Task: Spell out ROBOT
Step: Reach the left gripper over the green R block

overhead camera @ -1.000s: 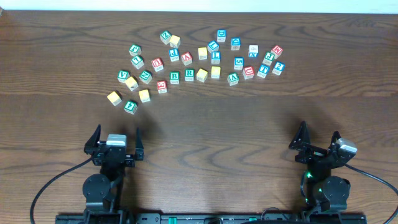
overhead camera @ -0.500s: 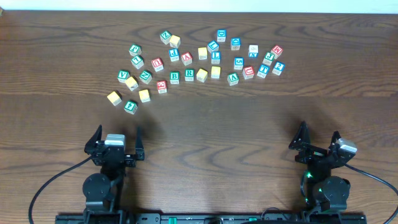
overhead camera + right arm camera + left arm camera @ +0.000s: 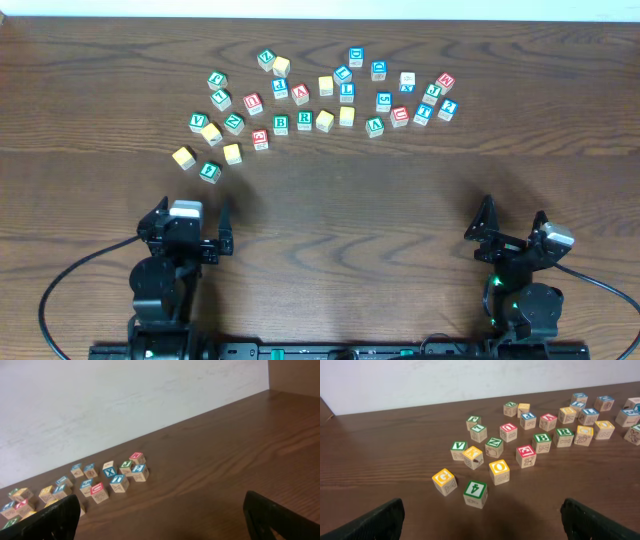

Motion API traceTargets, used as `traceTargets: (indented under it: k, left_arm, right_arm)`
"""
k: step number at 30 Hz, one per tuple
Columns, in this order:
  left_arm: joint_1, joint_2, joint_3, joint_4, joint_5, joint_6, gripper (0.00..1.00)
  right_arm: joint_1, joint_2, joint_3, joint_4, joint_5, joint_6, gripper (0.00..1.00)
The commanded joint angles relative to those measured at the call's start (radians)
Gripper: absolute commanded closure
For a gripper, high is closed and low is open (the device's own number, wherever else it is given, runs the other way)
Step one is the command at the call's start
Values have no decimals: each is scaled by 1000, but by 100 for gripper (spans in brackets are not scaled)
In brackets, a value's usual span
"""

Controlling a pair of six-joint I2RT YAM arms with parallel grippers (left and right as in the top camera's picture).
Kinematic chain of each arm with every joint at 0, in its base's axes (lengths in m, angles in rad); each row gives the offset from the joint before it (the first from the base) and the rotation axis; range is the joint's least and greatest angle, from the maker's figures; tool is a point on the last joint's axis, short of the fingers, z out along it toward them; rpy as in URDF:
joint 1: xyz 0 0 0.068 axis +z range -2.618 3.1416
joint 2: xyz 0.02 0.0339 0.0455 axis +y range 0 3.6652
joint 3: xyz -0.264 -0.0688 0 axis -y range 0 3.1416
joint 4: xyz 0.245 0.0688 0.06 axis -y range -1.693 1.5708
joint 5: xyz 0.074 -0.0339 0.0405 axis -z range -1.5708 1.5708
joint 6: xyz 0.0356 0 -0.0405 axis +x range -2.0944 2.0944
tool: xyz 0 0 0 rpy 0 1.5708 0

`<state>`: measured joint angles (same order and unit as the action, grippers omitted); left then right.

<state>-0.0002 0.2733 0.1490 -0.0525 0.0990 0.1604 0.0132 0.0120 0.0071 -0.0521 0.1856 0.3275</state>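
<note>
We find the left gripper (image 3: pixel 190 210) at the near left edge of the dark brown wooden table (image 3: pixel 400 200). Its jaws are spread to full width and hold nothing. In the left wrist view only its black fingertips (image 3: pixel 375 521) show, one in each lower corner, with bare table between them.

The small wooden letter cubes lie scattered in a loose band across the far half of the table, turned at differing angles and well apart from both grippers.

At the left end of the band sits a yellow-topped cube (image 3: pixel 444 479); we cannot read its letter with certainty. Just to its right stands a green-printed 4 cube (image 3: pixel 475 489), and beyond that the yellow-printed O cube (image 3: pixel 499 466), its O facing up.

Further right, past a red-printed cube (image 3: pixel 526 452), the green-printed B cube (image 3: pixel 281 123) and the green-printed R cube (image 3: pixel 304 120) stand just beside each other, B on the left, in the middle of the band.

The blue-printed T cube (image 3: pixel 423 113) lies near the right end of the band. In the right wrist view it is the frontmost cube of the right-hand group.

The right gripper (image 3: pixel 512 212) sits at the near right edge of the table. Its jaws are likewise fully spread and empty. The right wrist view shows its black fingertips (image 3: pixel 50 520) in the lower corners, with the cubes far off to the left before a white wall (image 3: pixel 125 400).
</note>
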Motion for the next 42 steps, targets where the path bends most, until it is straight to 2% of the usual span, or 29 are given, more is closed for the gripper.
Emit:
traceTargets:
  k: [1, 10, 22, 30, 35, 42]
  left_arm:
    - [5, 41, 61, 1, 6, -5, 2]
    - [5, 58, 148, -29, 26, -17, 2]
    - [6, 59, 330, -196, 51, -16, 2]
    - [5, 69, 422, -251, 51, -16, 2]
    - [6, 130, 488, -262, 59, -17, 2]
    - [6, 317, 657, -328, 169, -43, 2]
  right_arm:
    - [-10, -4, -2, -4, -2, -14, 1]
    - [-10, -4, -2, -4, -2, -14, 1]
    - [-10, -4, -2, -4, -2, -14, 1]
    - [-10, -4, -2, -4, -2, -14, 1]
    - [-10, -4, -2, -4, -2, -14, 1]
    - [-10, -4, -2, -4, -2, -14, 1]
